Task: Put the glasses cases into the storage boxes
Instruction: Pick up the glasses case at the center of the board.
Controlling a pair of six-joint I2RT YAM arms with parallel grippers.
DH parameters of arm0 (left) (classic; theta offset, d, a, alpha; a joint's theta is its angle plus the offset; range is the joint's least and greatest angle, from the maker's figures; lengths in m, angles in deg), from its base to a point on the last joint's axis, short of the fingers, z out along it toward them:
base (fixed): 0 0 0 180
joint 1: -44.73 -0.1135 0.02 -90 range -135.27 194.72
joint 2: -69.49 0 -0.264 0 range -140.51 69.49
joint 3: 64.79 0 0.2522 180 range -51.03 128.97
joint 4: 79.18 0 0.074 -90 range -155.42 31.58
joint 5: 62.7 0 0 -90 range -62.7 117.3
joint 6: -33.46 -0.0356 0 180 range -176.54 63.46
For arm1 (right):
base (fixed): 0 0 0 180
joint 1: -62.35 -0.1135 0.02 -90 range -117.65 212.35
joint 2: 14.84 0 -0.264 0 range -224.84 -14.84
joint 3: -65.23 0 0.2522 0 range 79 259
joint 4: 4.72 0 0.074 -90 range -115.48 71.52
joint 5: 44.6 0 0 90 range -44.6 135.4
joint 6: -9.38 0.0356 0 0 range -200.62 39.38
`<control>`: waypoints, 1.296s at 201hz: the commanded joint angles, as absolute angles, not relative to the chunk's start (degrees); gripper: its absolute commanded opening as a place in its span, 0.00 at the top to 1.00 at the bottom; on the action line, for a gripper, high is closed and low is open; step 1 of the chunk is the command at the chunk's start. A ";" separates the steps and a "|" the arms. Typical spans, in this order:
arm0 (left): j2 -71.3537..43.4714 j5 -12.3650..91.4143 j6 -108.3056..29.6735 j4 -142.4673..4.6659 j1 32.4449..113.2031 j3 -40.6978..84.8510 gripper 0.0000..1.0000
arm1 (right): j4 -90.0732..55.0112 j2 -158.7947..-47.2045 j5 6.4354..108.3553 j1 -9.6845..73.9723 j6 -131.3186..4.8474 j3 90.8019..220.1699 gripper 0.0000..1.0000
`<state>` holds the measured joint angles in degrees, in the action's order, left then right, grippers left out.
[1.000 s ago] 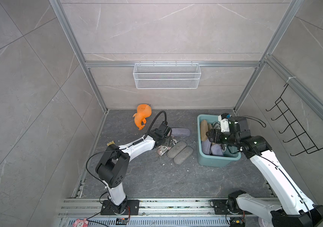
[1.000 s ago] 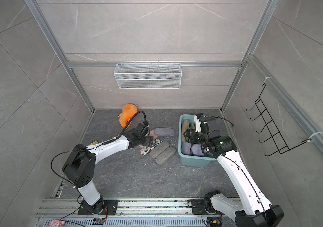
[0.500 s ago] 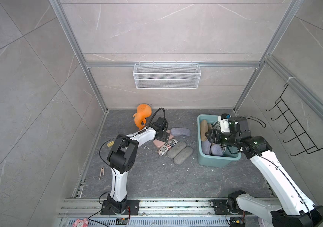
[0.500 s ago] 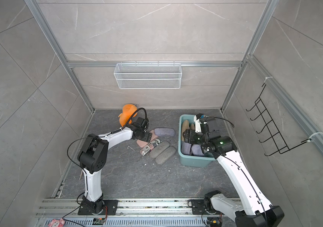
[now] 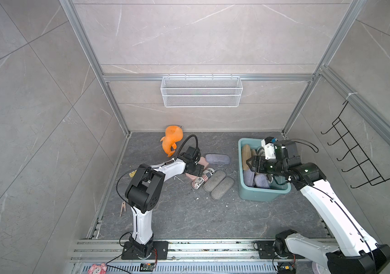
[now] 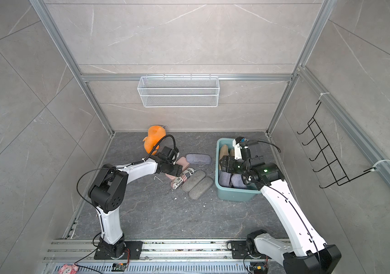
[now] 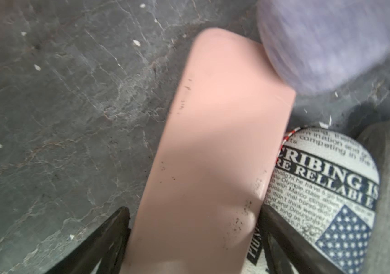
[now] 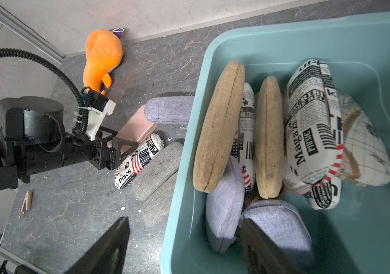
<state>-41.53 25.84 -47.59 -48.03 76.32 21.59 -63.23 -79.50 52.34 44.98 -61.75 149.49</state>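
Left wrist: smooth, perhaps plastic case [image 7: 213, 154]

On the dark grey floor [image 5: 189, 213] lie an orange toy [image 5: 172, 140] by the back wall, a lilac case [image 5: 217, 158], a pink case [image 7: 213, 142], a newspaper case [image 5: 202, 179] and two grey cases [image 5: 214, 180] bunched together, a teal tub [image 5: 260, 197] just beside them, and a wooden peg [image 5: 123, 207].

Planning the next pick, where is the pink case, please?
In a top view, the pink case lies left of the tub, between the left gripper's jaws, beside the newsprint case.
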 commanded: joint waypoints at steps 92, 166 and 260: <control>-29.21 20.57 -35.69 -44.85 76.68 8.53 0.30 | -60.74 -80.70 53.36 42.44 -59.58 151.37 0.26; -18.52 21.42 -32.12 -40.65 76.63 0.14 0.07 | -59.86 -81.57 52.52 40.76 -59.93 152.47 0.25; -28.18 22.50 -32.28 -41.51 76.69 5.87 0.05 | -60.76 -82.31 50.95 38.84 -59.56 153.31 0.24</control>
<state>-25.36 21.65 -32.46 -41.69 76.58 4.04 -60.72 -81.58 52.12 39.76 -60.63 151.13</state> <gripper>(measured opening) 0.976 0.760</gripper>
